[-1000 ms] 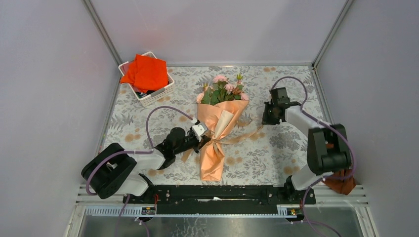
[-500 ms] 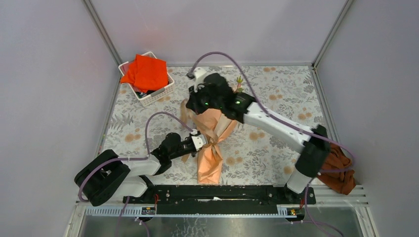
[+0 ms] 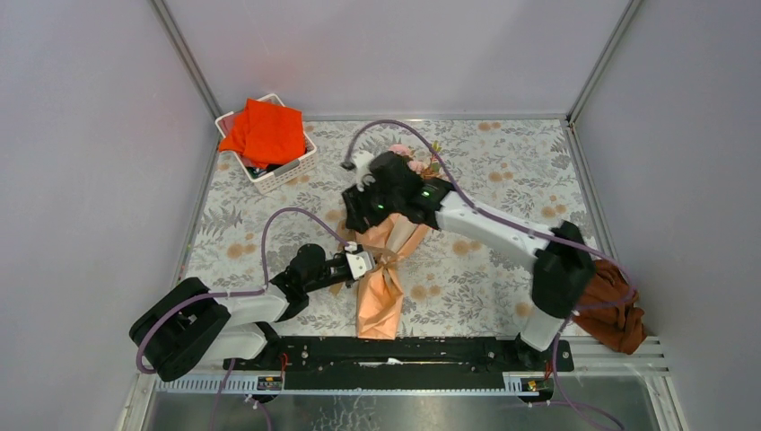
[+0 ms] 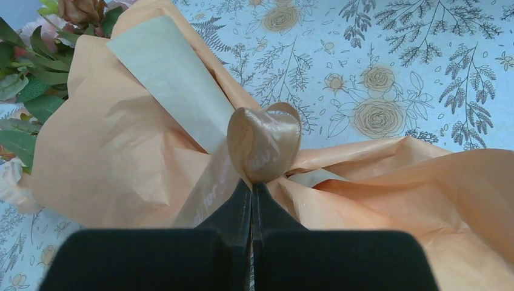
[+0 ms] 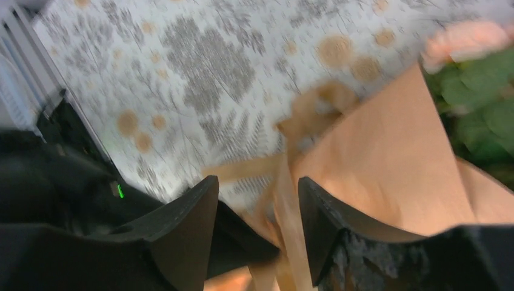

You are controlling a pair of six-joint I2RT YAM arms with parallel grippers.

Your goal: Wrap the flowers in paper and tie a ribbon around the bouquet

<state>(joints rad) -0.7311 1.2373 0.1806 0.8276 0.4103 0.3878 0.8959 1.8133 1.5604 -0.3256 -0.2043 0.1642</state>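
At the near edge of the table (image 3: 485, 296), far to the right beside the rail, a rust-brown cloth (image 3: 617, 316) lies out of the way and has no part in the work. A little further in, the bouquet (image 3: 381, 292) lies flat with its narrow tail toward the arms, so both arms can reach its waist. The left gripper (image 4: 251, 185) comes in low from the left, its jaws pressed together on a loop of the ribbon (image 4: 264, 140), just at the pinched waist of the paper (image 4: 115, 151). I judge that it holds this loop so that the tie does not loosen while the other end is worked. Beyond it, the right gripper (image 5: 254, 188) hangs over the wider part of the cone with its jaws apart, and a loose strand of ribbon runs under the gap; this view is blurred, so I cannot tell if they touch. It has just let go of that strand. Further still, the flowers (image 3: 404, 151) come out of the cone's mouth, and in the far left corner a basket (image 3: 289, 172) holds an orange-red cloth (image 3: 265, 133)
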